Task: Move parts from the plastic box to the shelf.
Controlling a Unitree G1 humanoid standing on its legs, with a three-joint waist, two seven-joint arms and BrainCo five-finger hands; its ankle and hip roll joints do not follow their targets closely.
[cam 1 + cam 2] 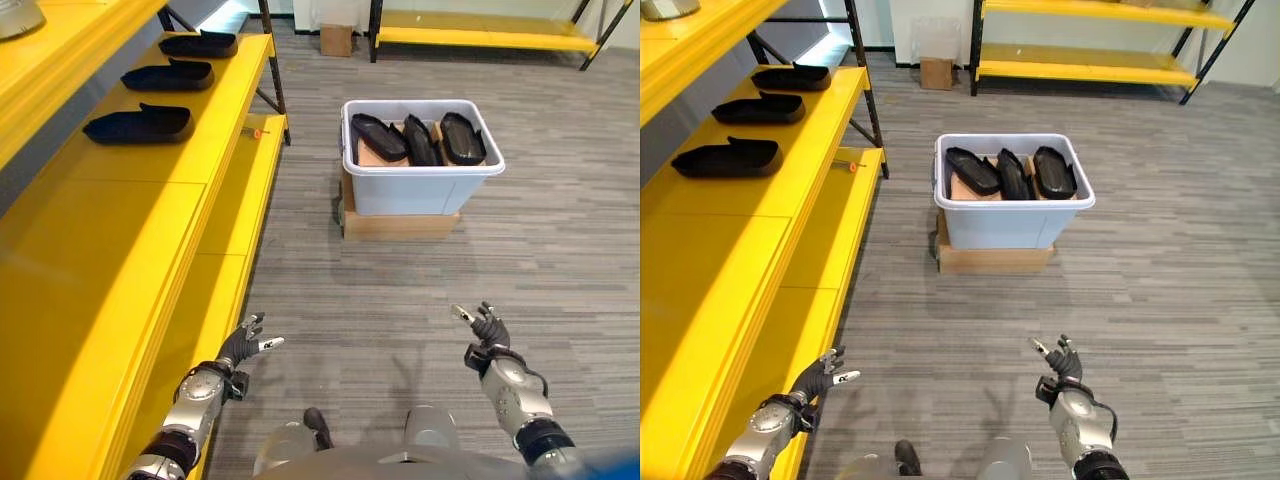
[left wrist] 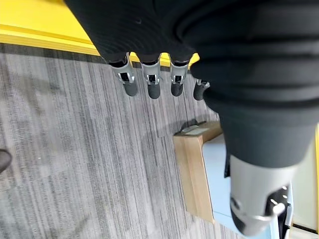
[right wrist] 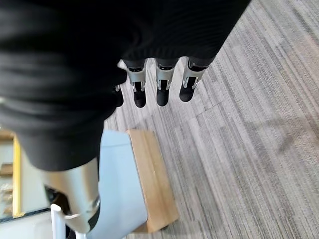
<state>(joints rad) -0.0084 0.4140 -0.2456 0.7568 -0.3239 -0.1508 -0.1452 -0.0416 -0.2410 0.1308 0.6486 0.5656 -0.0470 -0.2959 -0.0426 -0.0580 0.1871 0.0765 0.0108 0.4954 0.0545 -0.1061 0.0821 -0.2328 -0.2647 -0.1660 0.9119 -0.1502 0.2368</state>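
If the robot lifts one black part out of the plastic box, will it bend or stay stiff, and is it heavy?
The black parts look like moulded shells and keep their shape leaning on edge in the plastic box, so probably stiff. They seem hollow and thin, so likely light. Their glossy surface may be somewhat slippery.

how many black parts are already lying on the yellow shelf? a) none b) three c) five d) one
b: three black parts lie in a row on the yellow shelf, while three more stand in the plastic box; both the left hand and the right hand are open and hold nothing.
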